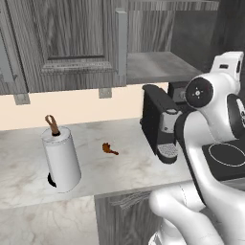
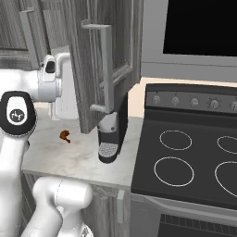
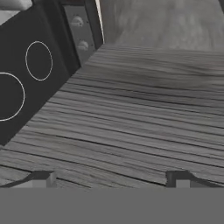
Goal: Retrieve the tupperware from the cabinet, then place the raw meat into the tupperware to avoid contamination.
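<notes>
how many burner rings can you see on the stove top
4 in the right base view on the stove: near left, far left, near right, far right. The right pair is cut off; more may lie beyond.

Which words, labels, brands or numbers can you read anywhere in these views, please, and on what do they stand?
None can be read.
The stove bears plain white burner rings and unmarked knobs.
The coffee machine and paper-towel roll carry no lettering.
</notes>
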### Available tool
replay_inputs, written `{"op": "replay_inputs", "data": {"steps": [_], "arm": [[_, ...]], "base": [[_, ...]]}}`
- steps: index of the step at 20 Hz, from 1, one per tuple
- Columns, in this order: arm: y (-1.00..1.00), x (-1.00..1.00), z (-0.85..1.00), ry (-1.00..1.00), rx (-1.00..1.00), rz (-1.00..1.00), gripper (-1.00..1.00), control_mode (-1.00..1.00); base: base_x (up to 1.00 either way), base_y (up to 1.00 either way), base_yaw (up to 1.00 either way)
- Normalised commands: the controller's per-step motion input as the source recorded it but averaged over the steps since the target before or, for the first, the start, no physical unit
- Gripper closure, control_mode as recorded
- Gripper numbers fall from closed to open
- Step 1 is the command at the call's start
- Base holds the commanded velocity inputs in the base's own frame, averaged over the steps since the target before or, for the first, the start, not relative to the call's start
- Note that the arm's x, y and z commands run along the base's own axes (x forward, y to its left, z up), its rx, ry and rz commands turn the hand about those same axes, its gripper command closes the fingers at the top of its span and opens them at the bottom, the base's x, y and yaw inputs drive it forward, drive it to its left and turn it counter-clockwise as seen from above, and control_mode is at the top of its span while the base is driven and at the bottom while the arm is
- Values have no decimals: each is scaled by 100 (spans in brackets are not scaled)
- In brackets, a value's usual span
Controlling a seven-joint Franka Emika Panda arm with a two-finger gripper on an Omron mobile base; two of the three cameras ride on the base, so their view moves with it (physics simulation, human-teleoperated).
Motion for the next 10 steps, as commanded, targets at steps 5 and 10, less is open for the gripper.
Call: {"op": "replay_inputs", "data": {"steps": [5,10], "arm": [[-86,0,-7,5,-2,-15,-100,-100],[-72,0,-7,2,-1,-7,-100,-100]], "base": [[0,0,0],[0,0,0]]}}
